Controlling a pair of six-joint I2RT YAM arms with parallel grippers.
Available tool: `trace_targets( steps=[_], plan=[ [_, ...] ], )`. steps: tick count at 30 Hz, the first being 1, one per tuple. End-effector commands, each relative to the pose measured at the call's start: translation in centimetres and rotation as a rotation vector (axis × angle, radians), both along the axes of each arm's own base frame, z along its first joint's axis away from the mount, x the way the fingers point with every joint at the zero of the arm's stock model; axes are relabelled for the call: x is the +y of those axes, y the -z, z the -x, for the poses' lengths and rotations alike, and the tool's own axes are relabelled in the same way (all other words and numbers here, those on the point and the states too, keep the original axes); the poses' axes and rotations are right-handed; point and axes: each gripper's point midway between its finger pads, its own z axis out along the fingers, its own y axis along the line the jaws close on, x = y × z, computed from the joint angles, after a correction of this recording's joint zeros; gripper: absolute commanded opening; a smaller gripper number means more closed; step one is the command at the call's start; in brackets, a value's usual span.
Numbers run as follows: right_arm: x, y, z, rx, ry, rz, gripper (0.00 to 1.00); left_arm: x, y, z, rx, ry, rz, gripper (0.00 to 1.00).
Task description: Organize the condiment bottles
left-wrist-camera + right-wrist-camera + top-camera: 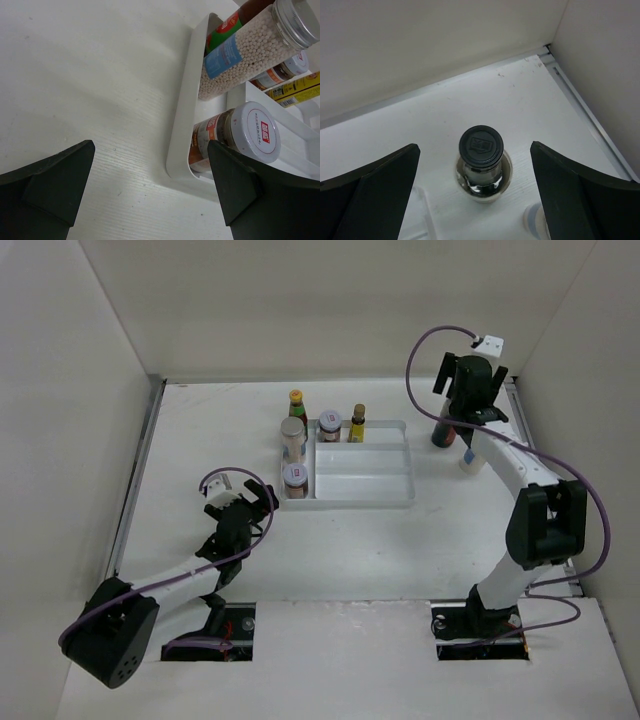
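Bottles were for the most part in their place: five of the seven that I could count stood upright inside the white divided tray (375, 480) at the middle of the table (350, 560); the narrow left compartment held the near spice jar (295, 478), the far spice jar (292, 437) behind it and, as it seemed, the orange-capped bottle (296, 400) at its far end; the far compartment of the right part held a third spice jar (330, 425) with the yellow-capped bottle (357, 423) just beside it; the large near compartment held nothing. Two containers stood outside, apart from the tray on its right side: the dark black-capped bottle (480, 145), upright on the table near the far right corner, and a pale-lidded jar (470, 464) just beside it, half hidden under the arm. The right gripper (462, 410) hung over the dark black-capped bottle with its fingers spread wide, one on each side of the cap and neither touching it, so nothing was held. The left gripper (250, 498) was spread wide too and empty, low over the table just beside the near left corner of the tray. By my judgement the task was more than half done; what was left was to bring these two containers into the tray, most likely into the free compartment.
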Motion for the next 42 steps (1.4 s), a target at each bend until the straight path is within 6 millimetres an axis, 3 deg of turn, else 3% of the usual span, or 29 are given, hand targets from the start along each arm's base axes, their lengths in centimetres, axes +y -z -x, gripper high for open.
trace_targets(
  steps=[1,6,9,11,15,21,25,30,35,42],
  plan=[
    [-1.0,-0.5,-1.4,0.003,-0.005,0.004,0.98,-0.4,-1.6,-0.9,-0.045,-0.002,0.034,1.0],
    [-1.9,1.0,-2.9,0.016,0.01,-0.01,0.77,-0.3,-1.6,-0.9,-0.046,-0.005,0.034,1.0],
    [-1.8,1.0,-3.2,-0.007,0.01,-0.013,0.57,-0.4,-1.5,-0.9,-0.042,-0.002,0.033,1.0],
    [-2.0,0.5,-2.9,-0.029,0.018,0.001,0.48,-0.5,-1.6,-0.9,-0.045,-0.001,0.035,1.0],
    [-1.8,-2.6,-2.2,-0.11,0.027,0.013,0.37,-0.5,-1.4,-1.0,-0.04,-0.001,0.031,1.0],
    [1.1,-8.9,0.0,-0.247,-0.029,0.002,0.33,-0.5,-1.4,-1.0,-0.04,0.001,0.032,1.0],
    [4.9,-10.8,1.2,-0.29,-0.107,-0.014,0.33,-0.5,-1.7,-0.9,-0.052,0.001,0.039,1.0],
    [9.5,-10.4,0.8,-0.304,-0.197,-0.049,0.33,-0.6,-2.0,-0.9,-0.06,0.007,0.046,1.0],
    [13.6,-9.5,-0.8,-0.301,-0.263,-0.068,0.33,-0.7,-1.9,-0.9,-0.055,0.012,0.045,1.0],
    [16.2,-8.8,-2.0,-0.291,-0.295,-0.072,0.33,-0.6,-2.2,-0.8,-0.066,0.011,0.05,1.0]
  ],
)
